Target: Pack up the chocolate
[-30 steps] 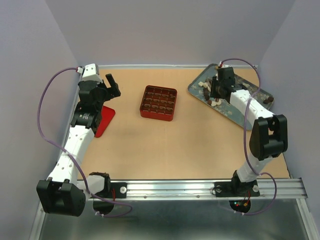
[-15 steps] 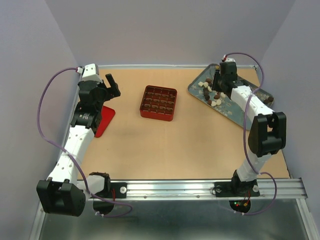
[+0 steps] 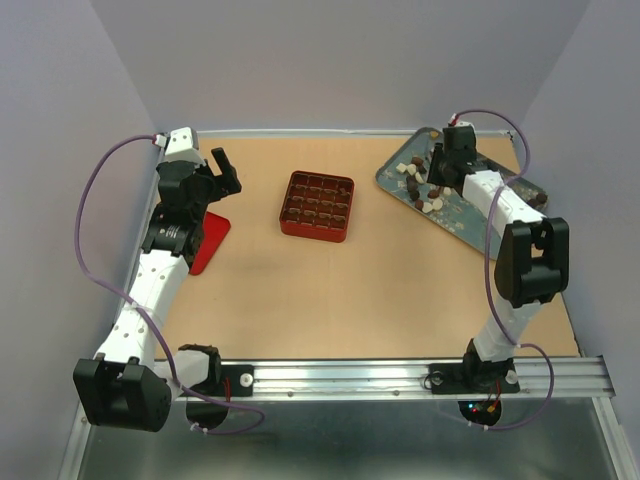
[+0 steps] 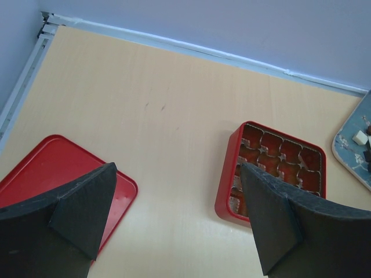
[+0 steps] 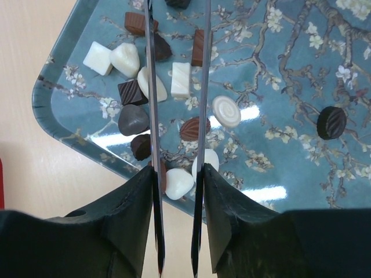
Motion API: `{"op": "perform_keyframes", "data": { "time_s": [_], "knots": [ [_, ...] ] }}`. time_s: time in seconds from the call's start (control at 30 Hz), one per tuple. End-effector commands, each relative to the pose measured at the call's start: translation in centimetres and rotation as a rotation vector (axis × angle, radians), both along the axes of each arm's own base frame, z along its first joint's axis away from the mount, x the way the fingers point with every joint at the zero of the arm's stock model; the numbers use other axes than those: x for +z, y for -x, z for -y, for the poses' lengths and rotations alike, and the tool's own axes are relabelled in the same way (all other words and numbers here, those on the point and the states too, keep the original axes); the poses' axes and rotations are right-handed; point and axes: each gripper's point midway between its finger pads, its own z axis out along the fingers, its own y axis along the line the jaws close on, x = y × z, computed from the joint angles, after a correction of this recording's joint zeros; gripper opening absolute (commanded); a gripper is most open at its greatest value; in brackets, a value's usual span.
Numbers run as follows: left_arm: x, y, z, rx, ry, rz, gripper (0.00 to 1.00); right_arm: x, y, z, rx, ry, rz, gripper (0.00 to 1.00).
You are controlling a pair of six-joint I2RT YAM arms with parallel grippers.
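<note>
The chocolate (image 5: 181, 79) lies as several small dark, brown and white pieces on a blue floral tray (image 5: 278, 116), clustered near its left corner (image 3: 425, 195). My right gripper (image 5: 177, 174) is shut on metal tongs (image 5: 152, 87). The two blades run parallel over the pieces with a gap between them, and their tips pass out of the top of the right wrist view. The red gridded box (image 3: 317, 206) sits mid-table with its cells (image 4: 278, 168) empty. My left gripper (image 4: 178, 168) hangs open and empty above the table, left of the box.
A flat red lid (image 4: 46, 168) lies at the left edge under my left arm (image 3: 212, 240). The tray (image 3: 470, 215) lies at the back right near the wall. One dark round piece (image 5: 331, 122) sits apart on the tray's right part.
My right gripper with the tongs has shifted a little toward the back right over the tray, uncovering the pieces near its corner. The left arm has stayed still.
</note>
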Motion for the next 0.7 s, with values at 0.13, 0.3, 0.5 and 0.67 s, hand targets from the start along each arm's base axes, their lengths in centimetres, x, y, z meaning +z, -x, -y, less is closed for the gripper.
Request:
{"op": "perform_keyframes", "data": {
  "time_s": [0.13,0.3,0.5,0.67],
  "knots": [
    [3.4,-0.3,0.2,-0.005,-0.001,0.083,0.99,2.0,-2.1,-0.2,-0.006,-0.041,0.083,0.43],
    [3.4,-0.3,0.2,-0.007,-0.001,0.083,0.99,1.0,-2.2,0.0,-0.017,-0.046,0.065,0.43],
    [3.5,-0.3,0.2,-0.007,-0.001,0.085,0.99,0.2,-2.5,-0.2,-0.013,-0.055,0.051,0.40],
    [3.5,-0.3,0.2,-0.005,-0.001,0.085,0.99,0.3,-2.6,-0.1,-0.010,-0.051,0.052,0.33]
  ]
}}
